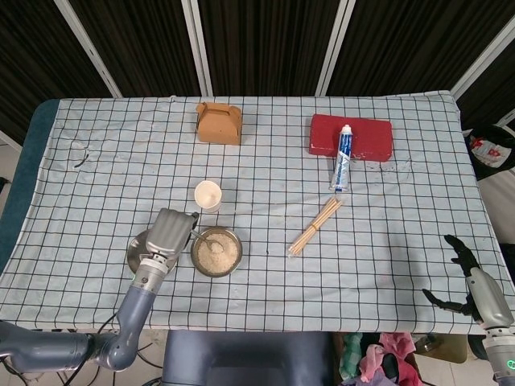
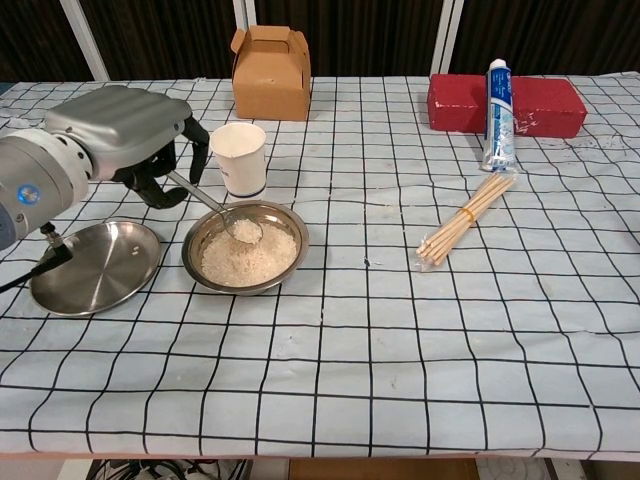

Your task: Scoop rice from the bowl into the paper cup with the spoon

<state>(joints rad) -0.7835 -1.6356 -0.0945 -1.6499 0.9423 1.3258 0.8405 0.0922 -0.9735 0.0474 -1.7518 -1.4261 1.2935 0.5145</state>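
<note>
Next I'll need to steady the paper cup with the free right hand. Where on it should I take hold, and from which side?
I'd grip the paper cup around its mid wall, coming from its right, the open tablecloth side. It stands upright and tapers downward, so a side wrap suits it better than reaching over the open mouth. The left hand with the spoon and the rice bowl crowd its left and front; the right hand rests far off.

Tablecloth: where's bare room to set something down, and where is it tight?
Free: the near strip of the tablecloth in front of the bowl, and the stretch between bowl and sticks. Crowded: the left hand holding the spoon, paper cup, bowl and steel plate cluster together.
</note>
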